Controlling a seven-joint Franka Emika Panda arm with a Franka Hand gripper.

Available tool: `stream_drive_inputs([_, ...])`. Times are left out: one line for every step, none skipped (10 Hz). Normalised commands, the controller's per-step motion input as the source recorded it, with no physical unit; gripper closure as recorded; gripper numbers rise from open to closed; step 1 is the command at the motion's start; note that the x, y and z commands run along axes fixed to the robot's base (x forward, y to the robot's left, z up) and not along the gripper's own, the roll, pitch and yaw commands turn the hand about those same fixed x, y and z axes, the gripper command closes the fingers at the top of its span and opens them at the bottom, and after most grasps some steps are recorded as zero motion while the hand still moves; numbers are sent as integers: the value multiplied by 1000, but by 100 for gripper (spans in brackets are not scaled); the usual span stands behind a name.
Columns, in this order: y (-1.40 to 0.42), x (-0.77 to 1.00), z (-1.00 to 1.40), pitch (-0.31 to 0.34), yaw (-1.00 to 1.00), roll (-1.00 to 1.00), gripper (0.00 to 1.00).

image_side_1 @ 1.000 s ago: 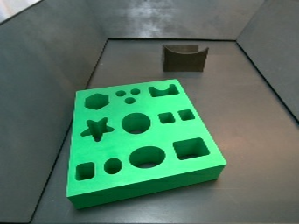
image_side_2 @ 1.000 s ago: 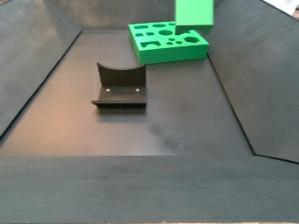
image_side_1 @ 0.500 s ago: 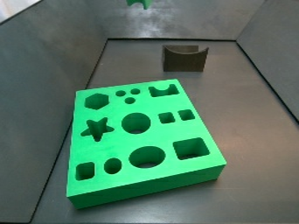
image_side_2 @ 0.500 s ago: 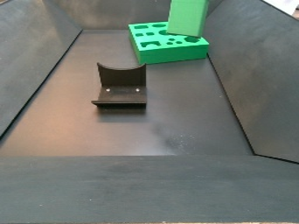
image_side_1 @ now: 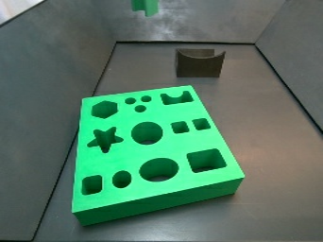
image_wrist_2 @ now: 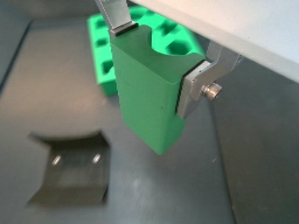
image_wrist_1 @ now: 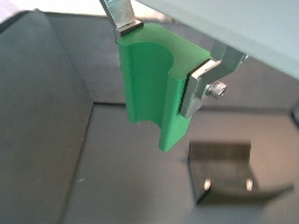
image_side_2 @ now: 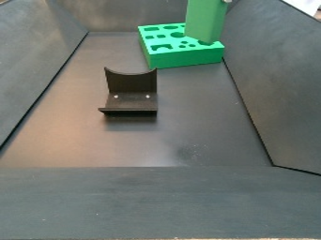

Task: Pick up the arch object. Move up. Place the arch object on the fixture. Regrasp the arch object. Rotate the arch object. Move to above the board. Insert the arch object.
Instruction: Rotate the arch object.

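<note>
Claw (image_wrist_1: 167, 54) clamped on arch object (image_wrist_1: 156, 87), hanging high above floor; fixture (image_wrist_2: 70, 168) below.

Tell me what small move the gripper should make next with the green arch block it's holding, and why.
Probably a further turn of the block in place. The gripper is shut on the green arch block and holds it high in the air: in a side view the block shows only at the top edge, clear of the big green board. The fixture's dip is bare, but the block is already being turned, so more turning seems next.
</note>
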Motion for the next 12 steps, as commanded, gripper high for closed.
stream_drive_inputs([13,42,34,321,-373,-440,100])
stream_drive_inputs([11,52,3,229,-213,-283,100])
stream_drive_inputs([26,6,0,24,-1000,-31,100])
stream_drive_inputs([23,-22,13,15,-1000,-24,100])
stream_drive_inputs([23,-23,12,15,-1000,-25,100])
stream_drive_inputs([21,-20,13,16,-1000,-27,100])
stream_drive_inputs([20,-16,11,17,-1000,-28,100])
stream_drive_inputs([19,-15,11,18,-1000,-30,100])
stream_drive_inputs([19,-14,11,19,-1000,-32,100])
stream_drive_inputs([19,-13,11,20,-1000,-34,100])
stream_drive_inputs([18,-13,11,21,-1000,-36,100])
stream_drive_inputs([18,-13,11,22,-1000,-37,100])
